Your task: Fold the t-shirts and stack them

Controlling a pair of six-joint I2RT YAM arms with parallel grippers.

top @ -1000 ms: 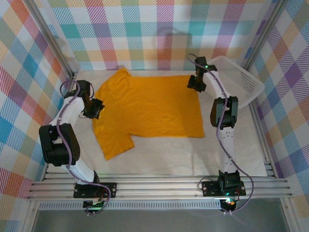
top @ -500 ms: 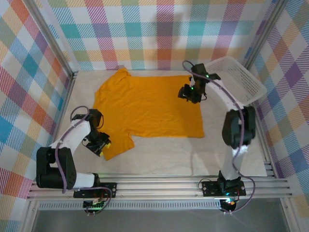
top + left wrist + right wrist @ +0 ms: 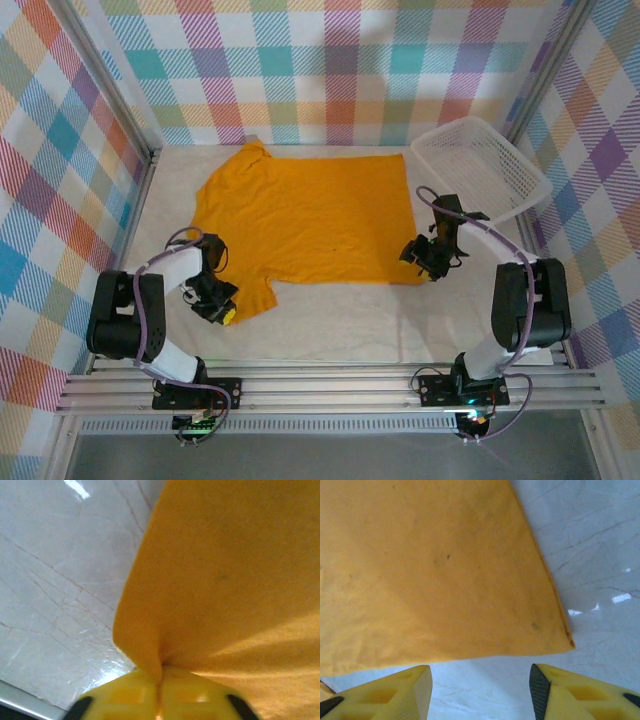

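Top external shows one t-shirt (image 3: 310, 215), one basket (image 3: 478, 160); left gripper (image 3: 222, 308) pinches the t-shirt, right gripper (image 3: 425, 262) gapes.

**Overhead view.** A mustard-orange t-shirt (image 3: 305, 215) lies spread flat on the pale tabletop (image 3: 350, 325), with its sleeves toward the left and its hem toward the right. My left hand (image 3: 224, 310) is low at the tip of the near sleeve, a yellow fingertip touching the cloth's edge. My right hand (image 3: 424, 258) is low at the near hem corner, right at the shirt's edge. A white mesh basket (image 3: 480, 165) sits in the far right corner, just beside the far hem corner. My arms rise from the near rail (image 3: 330, 385). Checked walls (image 3: 330, 60) enclose the scene.
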